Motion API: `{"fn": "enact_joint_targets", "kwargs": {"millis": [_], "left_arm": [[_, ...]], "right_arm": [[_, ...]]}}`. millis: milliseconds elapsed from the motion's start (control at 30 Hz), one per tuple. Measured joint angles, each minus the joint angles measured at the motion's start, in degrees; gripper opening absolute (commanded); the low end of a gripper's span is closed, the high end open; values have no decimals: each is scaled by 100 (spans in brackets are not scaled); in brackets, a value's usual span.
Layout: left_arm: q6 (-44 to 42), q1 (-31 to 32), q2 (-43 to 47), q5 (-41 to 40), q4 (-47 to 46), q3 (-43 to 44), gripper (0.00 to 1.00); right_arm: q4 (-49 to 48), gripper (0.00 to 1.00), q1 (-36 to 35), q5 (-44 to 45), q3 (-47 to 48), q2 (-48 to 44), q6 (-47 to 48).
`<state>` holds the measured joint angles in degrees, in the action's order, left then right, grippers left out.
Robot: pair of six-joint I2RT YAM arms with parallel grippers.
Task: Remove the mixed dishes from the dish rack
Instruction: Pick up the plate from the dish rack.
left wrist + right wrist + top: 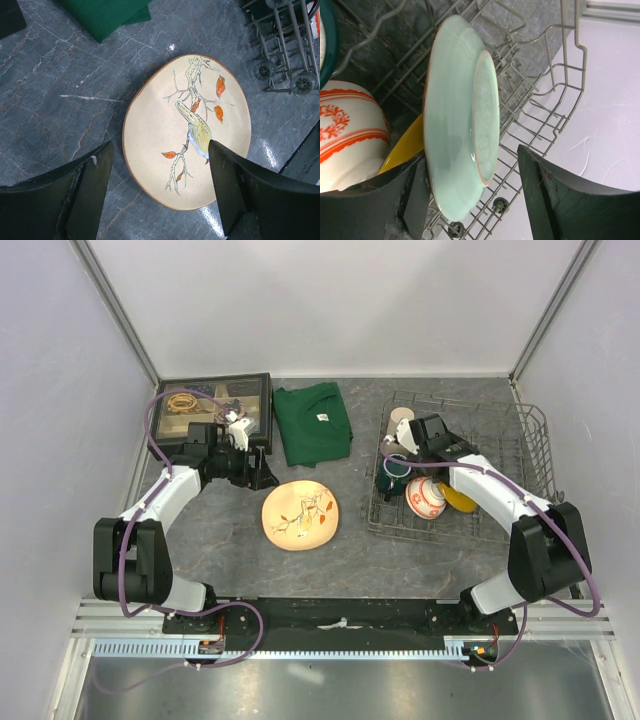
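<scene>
Counter [220, 540], grey marbled stone; places given from the dish rack [535, 440], a grey wire frame at the right.

1. Black compartmented tray [215, 405]: farthest left of the rack, level with its far end.
2. Left pincer [159, 150]: well left of the rack, above the cream plate's far-left edge. Fingers spread wide, nothing between them.
3. Folded green cloth [312, 423]: left of the rack's far end, between tray and rack.
4. Cream plate [300, 512], painted with a bird on a branch and orange leaves: out of the rack, lying flat on the counter near the rack's left side.
5. Beige tumbler [402, 420]: inside the rack, far-left corner.
6. Dark green mug [390, 480]: inside the rack, against its left side.
7. Red-and-white patterned bowl [425, 497]: inside the rack, near-left part, beside the mug.
8. Pale green plate [455, 115]: inside the rack, standing on edge.
9. Small yellow plate [458, 498]: inside the rack, just right of the bowl.
10. Right pincer [470, 160]: inside the rack, one finger on each side of the pale green plate. Spread, with a gap showing at one finger, no clamp.
</scene>
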<state>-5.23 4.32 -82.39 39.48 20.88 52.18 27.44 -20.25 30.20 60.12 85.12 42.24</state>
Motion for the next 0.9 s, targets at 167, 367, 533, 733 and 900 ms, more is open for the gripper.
{"fn": "enact_joint_targets", "kwargs": {"millis": [167,367,533,733,900], "left_arm": [[0,0,0,-2,-2,0,82],[0,0,0,-2,-2,0,82],[0,0,0,0,-2,0,82],[0,0,0,-2,-2,0,82],[0,0,0,-2,-2,0,82]], "right_arm": [[-264,70,0,195,-162,234,111],[-514,67,0,358,-203,326,221],[-680,64,-2,468,-269,326,323],[-881,58,7,619,-358,422,481],[-1075,54,44,715,-444,586,601]]}}
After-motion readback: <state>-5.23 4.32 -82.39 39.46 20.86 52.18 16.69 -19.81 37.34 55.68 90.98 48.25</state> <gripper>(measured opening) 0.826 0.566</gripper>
